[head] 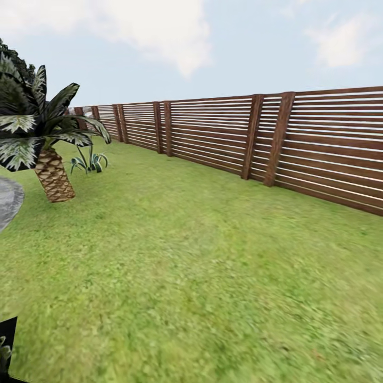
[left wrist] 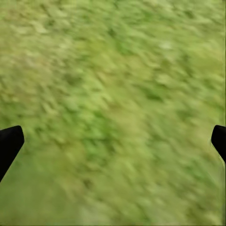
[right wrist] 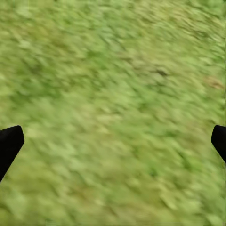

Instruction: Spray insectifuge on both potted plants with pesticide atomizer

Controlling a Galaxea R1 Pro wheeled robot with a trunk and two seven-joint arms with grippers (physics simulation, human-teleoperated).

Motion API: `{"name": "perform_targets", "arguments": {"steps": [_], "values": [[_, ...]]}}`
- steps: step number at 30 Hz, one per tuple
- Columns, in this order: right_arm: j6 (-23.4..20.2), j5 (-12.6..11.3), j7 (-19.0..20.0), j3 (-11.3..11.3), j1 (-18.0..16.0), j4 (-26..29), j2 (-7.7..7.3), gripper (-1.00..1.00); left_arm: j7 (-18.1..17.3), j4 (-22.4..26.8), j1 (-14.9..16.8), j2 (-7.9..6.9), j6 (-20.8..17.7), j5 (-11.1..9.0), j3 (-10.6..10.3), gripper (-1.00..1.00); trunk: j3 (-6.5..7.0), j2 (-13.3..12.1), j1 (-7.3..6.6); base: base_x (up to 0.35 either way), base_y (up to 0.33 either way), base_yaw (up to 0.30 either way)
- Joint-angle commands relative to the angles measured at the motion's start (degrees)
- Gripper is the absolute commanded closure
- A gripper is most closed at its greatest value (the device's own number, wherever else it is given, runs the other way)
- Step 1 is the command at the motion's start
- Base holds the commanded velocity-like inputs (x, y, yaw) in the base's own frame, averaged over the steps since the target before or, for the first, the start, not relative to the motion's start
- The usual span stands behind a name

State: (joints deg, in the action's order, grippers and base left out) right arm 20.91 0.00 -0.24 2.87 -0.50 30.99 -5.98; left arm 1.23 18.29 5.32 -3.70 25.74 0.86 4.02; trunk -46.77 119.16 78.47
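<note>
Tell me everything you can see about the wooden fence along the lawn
The wooden fence is brown, built of thin horizontal slats with light gaps between them, fixed to thicker upright posts that stand in close pairs. It stands upright on the lawn, running from the head view's right edge back toward the palm, shrinking with distance. Nothing leans on it.

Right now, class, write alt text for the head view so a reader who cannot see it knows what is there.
A green lawn stretches to a brown slatted wooden fence that runs back along the right under a pale, cloudy sky. At the left stand a palm with a scaly brown trunk, a small spiky grass-like clump and the edge of grey paving.
</note>
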Motion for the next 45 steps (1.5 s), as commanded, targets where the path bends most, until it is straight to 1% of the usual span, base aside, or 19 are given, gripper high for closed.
{"name": "perform_targets", "arguments": {"steps": [1, 19, 38, 45], "values": [[0.2, 0.0, 0.0, 0.0, 0.0, 0.0, 0.00, -1.00, 0.1, -0.1, 0.0, 0.01, 0.2, 0.1, 0.1, -1.00, -0.05, 0.0, 0.02, 0.320, -0.168, 0.033], [0.2, 0.0, 0.0, 0.0, 0.0, 0.0, 0.00, -1.00, 0.1, -0.2, 0.0, -0.24, 0.2, 0.1, 0.1, -1.00, -0.05, 0.0, 0.02, 0.302, -0.196, 0.020], [0.2, 0.0, 0.0, 0.0, 0.0, 0.0, 0.00, -1.00, 0.1, -0.2, 0.0, -0.25, 0.3, 0.1, 0.1, -1.00, -0.05, 0.0, 0.02, 0.265, -0.234, 0.264], [0.2, 0.0, 0.1, 0.0, 0.0, 0.0, 0.00, -1.00, 0.0, -0.1, 0.0, -0.05, 0.4, 0.0, -0.1, -1.00, -0.05, 0.0, 0.02, 0.260, -0.232, 0.073]]}}
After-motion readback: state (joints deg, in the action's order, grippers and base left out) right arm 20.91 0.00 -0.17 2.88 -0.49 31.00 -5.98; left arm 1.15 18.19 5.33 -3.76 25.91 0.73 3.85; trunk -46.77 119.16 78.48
